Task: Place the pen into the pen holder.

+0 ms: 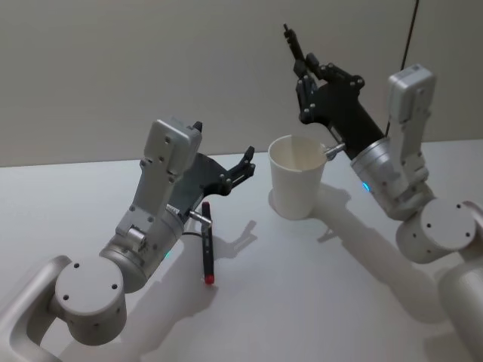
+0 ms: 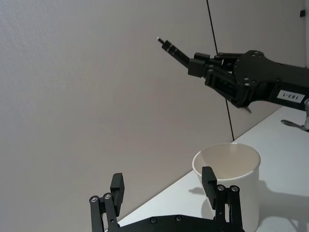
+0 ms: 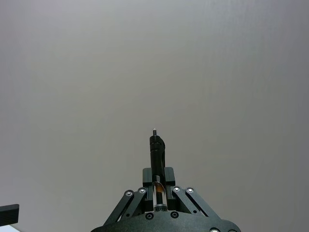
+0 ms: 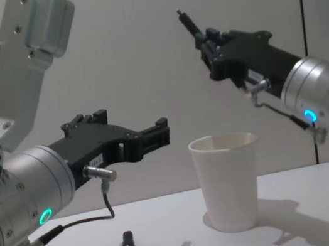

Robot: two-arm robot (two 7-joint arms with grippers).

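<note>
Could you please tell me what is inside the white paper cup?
Inside the paper cup, bare white wall is visible near the rim; the bottom is hidden by the near side. The black pen is clamped in the right gripper, raised higher than the cup.

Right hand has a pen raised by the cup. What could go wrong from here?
The pen points up and away from the pen holder in the right hand; released as is, it would likely miss. The open left hand hovers beside the holder and might knock it over. A second pen lies near that hand and could be swept.
</note>
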